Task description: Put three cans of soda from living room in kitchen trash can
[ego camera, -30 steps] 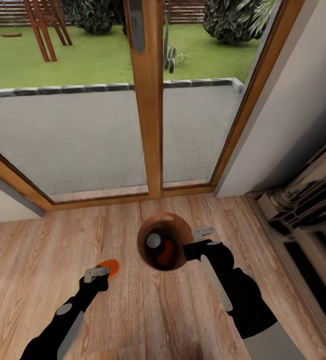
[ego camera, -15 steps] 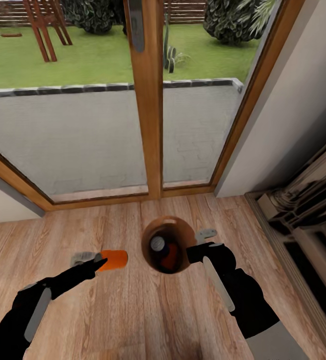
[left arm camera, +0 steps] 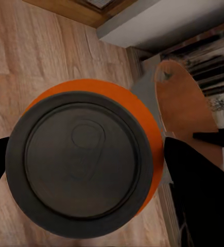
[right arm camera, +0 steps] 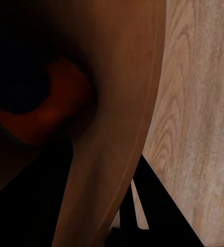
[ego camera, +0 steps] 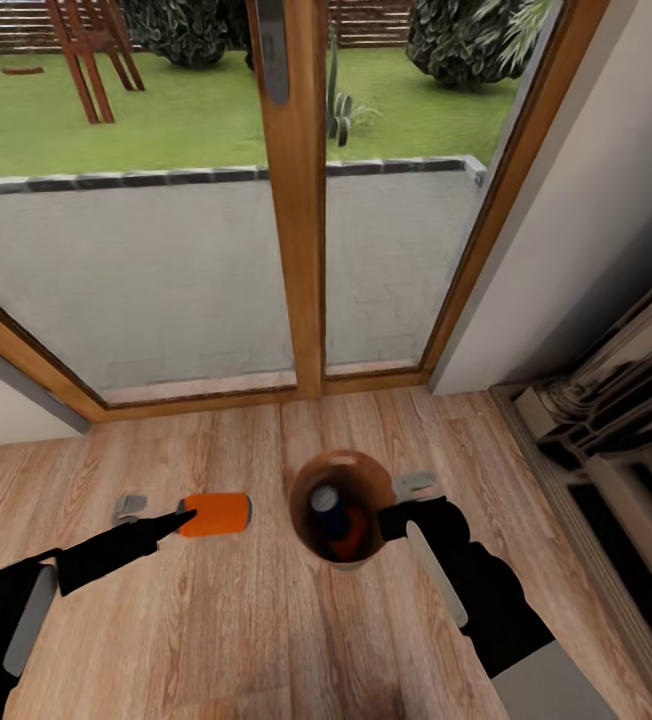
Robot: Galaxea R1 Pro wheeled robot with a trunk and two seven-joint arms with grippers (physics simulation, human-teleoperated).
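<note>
Left gripper [ego camera: 156, 517] clamping orange can [ego camera: 216, 514], its long axis lying sideways | bin [ego camera: 341, 478] sitting just beyond can's far end | right gripper [ego camera: 406, 505] gripping bin's rim, steadying it.

Two black robot arms reach forward. The left gripper [ego camera: 156, 510] stretches out sideways — fingers closed around an orange soda can [ego camera: 216, 514] lying level. The right gripper [ego camera: 403, 505] clamps the rim of the trash can [ego camera: 311, 480] — forearm angled inward.
</note>
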